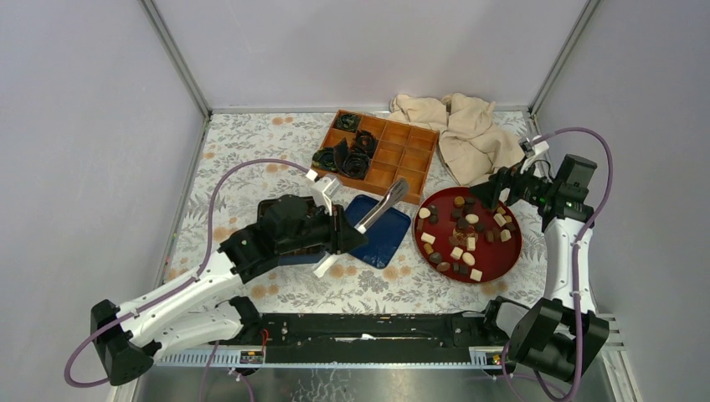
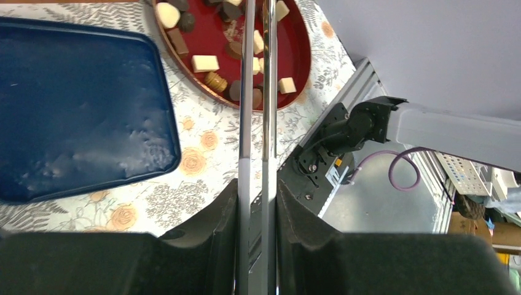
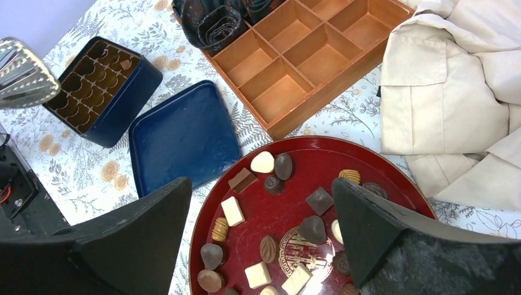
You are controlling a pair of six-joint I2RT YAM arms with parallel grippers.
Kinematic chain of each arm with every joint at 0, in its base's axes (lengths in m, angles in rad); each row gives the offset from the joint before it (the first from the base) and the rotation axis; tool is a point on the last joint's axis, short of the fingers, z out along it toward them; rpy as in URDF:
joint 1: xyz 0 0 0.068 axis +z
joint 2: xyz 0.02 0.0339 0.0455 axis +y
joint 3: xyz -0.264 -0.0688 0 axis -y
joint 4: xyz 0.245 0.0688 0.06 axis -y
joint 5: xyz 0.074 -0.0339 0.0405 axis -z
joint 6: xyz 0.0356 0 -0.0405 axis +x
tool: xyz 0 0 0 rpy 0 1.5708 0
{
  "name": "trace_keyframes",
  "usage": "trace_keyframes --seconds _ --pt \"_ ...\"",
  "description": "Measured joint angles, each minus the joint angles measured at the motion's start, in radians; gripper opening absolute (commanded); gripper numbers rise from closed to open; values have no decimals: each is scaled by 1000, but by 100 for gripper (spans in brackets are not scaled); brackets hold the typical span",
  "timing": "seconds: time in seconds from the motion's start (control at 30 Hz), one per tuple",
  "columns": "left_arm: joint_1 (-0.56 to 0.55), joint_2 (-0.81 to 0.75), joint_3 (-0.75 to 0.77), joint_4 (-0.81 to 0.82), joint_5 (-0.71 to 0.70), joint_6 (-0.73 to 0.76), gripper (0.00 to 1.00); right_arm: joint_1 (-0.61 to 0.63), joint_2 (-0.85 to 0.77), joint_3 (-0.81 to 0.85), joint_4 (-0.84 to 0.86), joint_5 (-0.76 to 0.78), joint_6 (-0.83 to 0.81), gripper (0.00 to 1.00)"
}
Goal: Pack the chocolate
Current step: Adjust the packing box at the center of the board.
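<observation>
On the table (image 1: pixel 251 167), which is covered with a flowered cloth, the chocolate (image 3: pixel 232 211) lies scattered on a round red plate (image 3: pixel 310 158) at the right side, in front of the right arm. The pieces are dark brown, mid-brown and cream-white, and they lie loose and mixed together. The left gripper (image 2: pixel 257 203) is pinching a pair of metal tongs (image 1: pixel 383 207) by the handle end, with a finger pressed against each side. The two arms of the tongs run forward almost parallel with only a narrow gap between them. Seen from above, the tongs point away from the arm, up and to the right over a flat blue lid (image 1: pixel 387 239), and their tips stand near the corner of a wooden tray (image 3: pixel 276 91). The lid lies just beside the red plate, on its left. A dark blue box (image 3: pixel 132 107) with rows of small cells inside stands left of the lid, and in the top view the left arm hides most of it. The right gripper (image 3: pixel 261 190) hangs above the far part of the red plate with its fingers spread wide, and it holds nothing. The wooden tray sits farther back and is divided into square compartments. Several dark rolls of cloth (image 1: pixel 347 159) fill the compartments at its left end, and the ones nearer the plate show only their brown floor. A beige cloth (image 1: pixel 465 138) lies crumpled in the far right corner, just beside the tray.
</observation>
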Motion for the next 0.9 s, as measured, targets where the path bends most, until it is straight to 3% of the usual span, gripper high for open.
trace_keyframes --seconds 0.33,0.73,0.8,0.9 --pt "-54 -23 -76 100 -31 2 9 0 -28 -56 39 -32 -16 92" --pt "-55 -107 -112 97 -93 42 9 4 -90 -136 10 -229 -241 96" --pt "-55 -106 -79 56 -123 53 9 27 -81 -129 -11 -222 -260 96" --pt "-55 -102 -12 -8 -178 68 9 159 -42 -87 -64 -141 -272 95"
